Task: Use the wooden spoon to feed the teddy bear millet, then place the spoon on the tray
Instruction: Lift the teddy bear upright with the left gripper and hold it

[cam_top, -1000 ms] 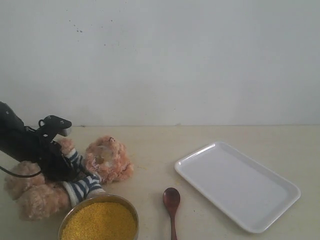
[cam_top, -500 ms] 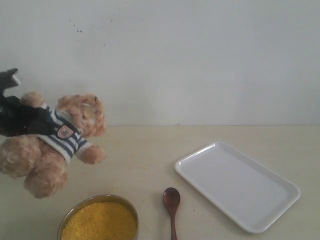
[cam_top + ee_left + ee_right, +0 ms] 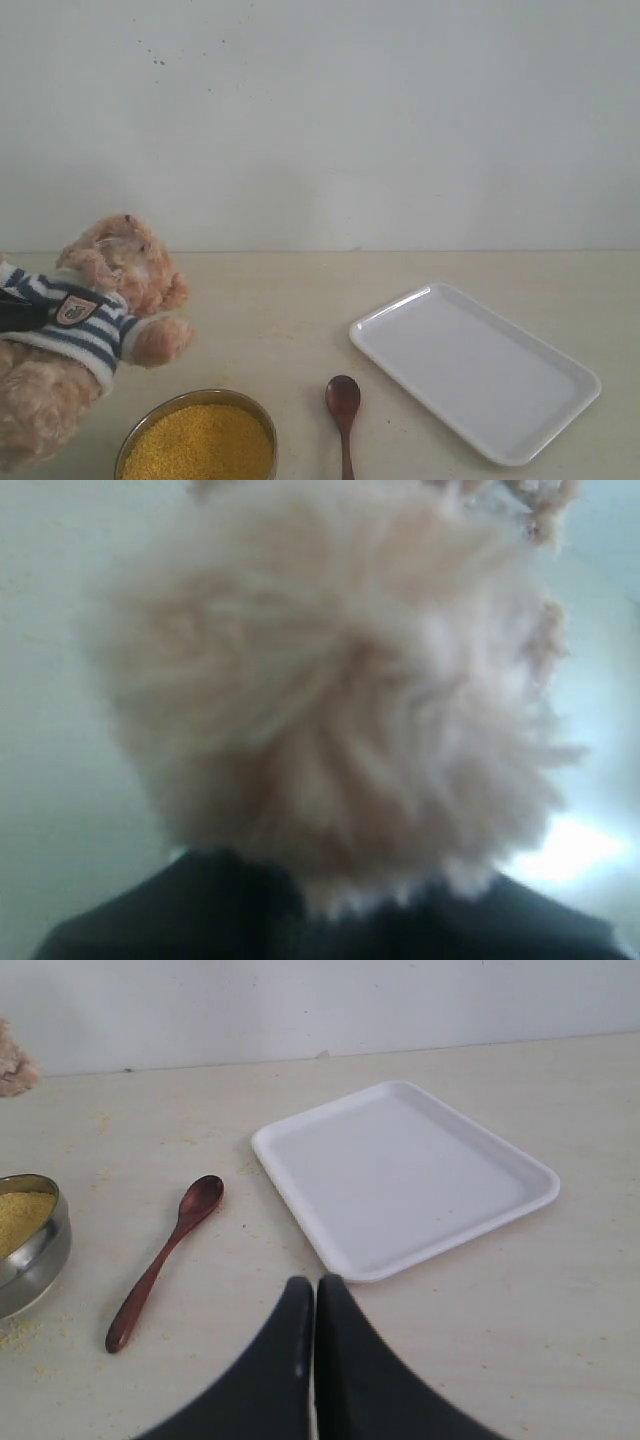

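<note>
Reddish-brown wooden spoon [image 3: 162, 1265] is lying light and stiff; we're favouring its thin handle; right gripper [image 3: 314, 1295] pressed together, left gripper [image 3: 18, 312] probably pinching tan plush bear [image 3: 95, 330].

Your cream tabletop [image 3: 290, 300], with three things resting on it.
You have the metal bowl [image 3: 256, 412] of millet [image 3: 200, 445] at the near left, the wooden spoon [image 3: 343, 402] lying flat just beside it, and the white tray [image 3: 475, 370] to the right, apart from the spoon.
</note>
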{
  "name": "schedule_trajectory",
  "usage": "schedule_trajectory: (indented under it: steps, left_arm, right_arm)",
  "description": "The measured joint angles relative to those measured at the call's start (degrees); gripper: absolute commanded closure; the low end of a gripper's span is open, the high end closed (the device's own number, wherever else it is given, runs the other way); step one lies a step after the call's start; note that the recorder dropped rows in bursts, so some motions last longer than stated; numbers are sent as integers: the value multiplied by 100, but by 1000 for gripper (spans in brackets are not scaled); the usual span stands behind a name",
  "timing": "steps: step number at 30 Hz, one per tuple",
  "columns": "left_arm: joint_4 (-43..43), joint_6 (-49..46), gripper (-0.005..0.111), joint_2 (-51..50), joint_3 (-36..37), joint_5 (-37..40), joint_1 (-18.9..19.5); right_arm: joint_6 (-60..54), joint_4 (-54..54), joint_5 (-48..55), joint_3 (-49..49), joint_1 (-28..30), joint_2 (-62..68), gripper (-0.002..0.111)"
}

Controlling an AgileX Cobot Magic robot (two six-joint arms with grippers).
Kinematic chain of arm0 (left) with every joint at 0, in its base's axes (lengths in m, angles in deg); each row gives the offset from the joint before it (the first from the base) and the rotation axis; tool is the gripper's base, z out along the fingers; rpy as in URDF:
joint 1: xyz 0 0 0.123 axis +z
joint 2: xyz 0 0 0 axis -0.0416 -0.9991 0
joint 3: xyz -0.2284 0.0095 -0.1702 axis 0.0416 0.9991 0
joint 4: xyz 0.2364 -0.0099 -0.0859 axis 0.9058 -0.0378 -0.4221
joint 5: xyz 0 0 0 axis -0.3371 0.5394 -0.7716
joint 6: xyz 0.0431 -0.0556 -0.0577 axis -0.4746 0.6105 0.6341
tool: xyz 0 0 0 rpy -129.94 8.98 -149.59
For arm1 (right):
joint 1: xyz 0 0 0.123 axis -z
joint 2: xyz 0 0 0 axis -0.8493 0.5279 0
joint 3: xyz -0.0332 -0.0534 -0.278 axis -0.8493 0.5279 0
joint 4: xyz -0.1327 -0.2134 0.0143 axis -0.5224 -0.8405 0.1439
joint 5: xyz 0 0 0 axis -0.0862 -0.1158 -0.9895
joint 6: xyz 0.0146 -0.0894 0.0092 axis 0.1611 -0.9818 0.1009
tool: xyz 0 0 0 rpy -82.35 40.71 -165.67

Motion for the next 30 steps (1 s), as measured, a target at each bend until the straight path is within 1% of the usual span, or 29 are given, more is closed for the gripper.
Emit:
schedule_trajectory:
  steps: [4,9,14,18,23,27,28,30]
  left_arm:
    - [-1002,-514,103,146,559,584,156]
    - [-1538,-1081,103,193,909,645,191]
    - [-1935,-1456,103,193,1049,628,191]
    - [-2171,-1503,103,193,1057,771,191]
    - [-2246,-1503,103,193,1057,856,191]
    - [-2354,-1503,103,193,1057,856,191]
    - [-2426,-1503,103,193,1057,866,191]
    - [-2542,-1503,103,193,1057,891,191]
  right_arm:
    - [0,0,0,0,0,0,108]
    - [0,0,0,0,0,0,108]
    - [0,0,0,0,0,0,108]
    - [0,0,0,0,0,0,108]
    - [0,0,0,0,0,0,108]
    - [-148,-250,-47,0,0,0,108]
    - [-147,-191,-129,0,0,0,108]
    - [4,271,-421,0,0,0,108]
